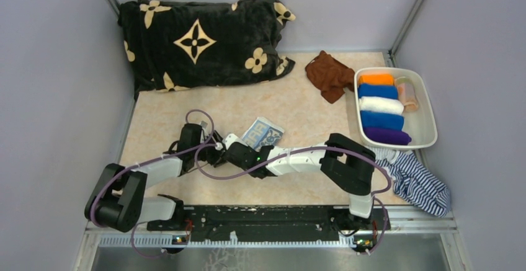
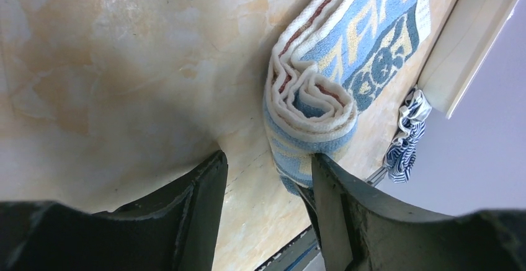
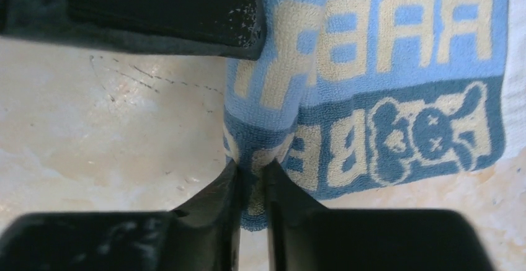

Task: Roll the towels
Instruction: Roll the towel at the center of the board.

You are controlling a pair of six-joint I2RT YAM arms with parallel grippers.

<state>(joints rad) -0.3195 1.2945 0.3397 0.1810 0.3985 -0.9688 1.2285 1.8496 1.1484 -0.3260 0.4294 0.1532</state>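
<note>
A pale blue-and-white printed towel (image 1: 263,133) lies mid-table, its near end wound into a loose roll (image 2: 313,106). My right gripper (image 3: 253,172) is shut on the towel's (image 3: 384,79) bunched blue edge, and cloth shows between the fingertips. My left gripper (image 2: 267,159) stands open just beside the roll's end, bare table between its fingers, the right finger (image 2: 329,184) against the roll. From above, both grippers (image 1: 216,150) (image 1: 231,142) meet at the towel's left corner. A plain brown towel (image 1: 329,75) lies crumpled at the back right.
A white tray (image 1: 428,122) at the right holds orange (image 1: 376,79), blue, white (image 1: 381,105) and purple (image 1: 386,136) rolls plus a peach one (image 1: 407,93). A striped cloth (image 1: 415,181) lies near the tray's front. A black flowered blanket (image 1: 198,41) fills the back left.
</note>
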